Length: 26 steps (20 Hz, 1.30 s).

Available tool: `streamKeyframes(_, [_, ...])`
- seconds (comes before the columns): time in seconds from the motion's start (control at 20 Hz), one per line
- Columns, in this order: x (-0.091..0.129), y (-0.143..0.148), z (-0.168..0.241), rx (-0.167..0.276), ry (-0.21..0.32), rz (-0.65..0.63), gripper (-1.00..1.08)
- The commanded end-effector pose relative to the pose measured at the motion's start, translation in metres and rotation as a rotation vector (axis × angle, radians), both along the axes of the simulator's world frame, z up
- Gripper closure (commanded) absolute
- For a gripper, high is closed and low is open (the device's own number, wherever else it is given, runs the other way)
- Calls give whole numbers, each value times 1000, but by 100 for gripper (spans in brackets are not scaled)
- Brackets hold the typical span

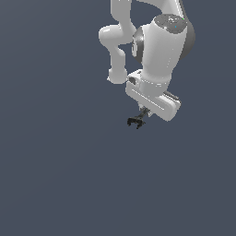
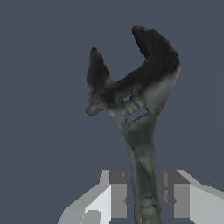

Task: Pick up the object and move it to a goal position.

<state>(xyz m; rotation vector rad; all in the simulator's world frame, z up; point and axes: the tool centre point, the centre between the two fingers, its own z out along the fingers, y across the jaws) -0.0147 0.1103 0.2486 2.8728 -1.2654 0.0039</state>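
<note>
The object [image 2: 142, 144] is a dark slender tool with a forked claw-like head, and it fills the middle of the wrist view. Its shaft runs down between my two grey fingertips [image 2: 117, 194], which stand close against it on either side. My gripper [image 2: 145, 197] is shut on the shaft, with the head sticking out beyond the fingers. In the exterior view the object [image 1: 137, 121] shows as a small black shape hanging from my gripper [image 1: 144, 112], below the white hand. No goal marker shows in either view.
The white arm [image 1: 159, 46] comes down from the top of the exterior view. Plain dark blue-grey ground [image 1: 69, 175] lies all around, with no other objects in view.
</note>
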Motion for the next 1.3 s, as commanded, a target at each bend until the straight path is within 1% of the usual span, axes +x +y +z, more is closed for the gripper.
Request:
streamKeyframes(0.0, [1, 18, 26, -1, 0, -1, 108])
streamKeyframes(0.3, [5, 60, 84, 0, 0, 1, 108])
streamKeyframes(0.6, [8, 94, 130, 1, 1, 2, 108])
streamKeyframes(0.95, [13, 125, 171, 2, 1, 3, 108])
streamKeyframes(1.25, [16, 143, 195, 3, 1, 4, 108])
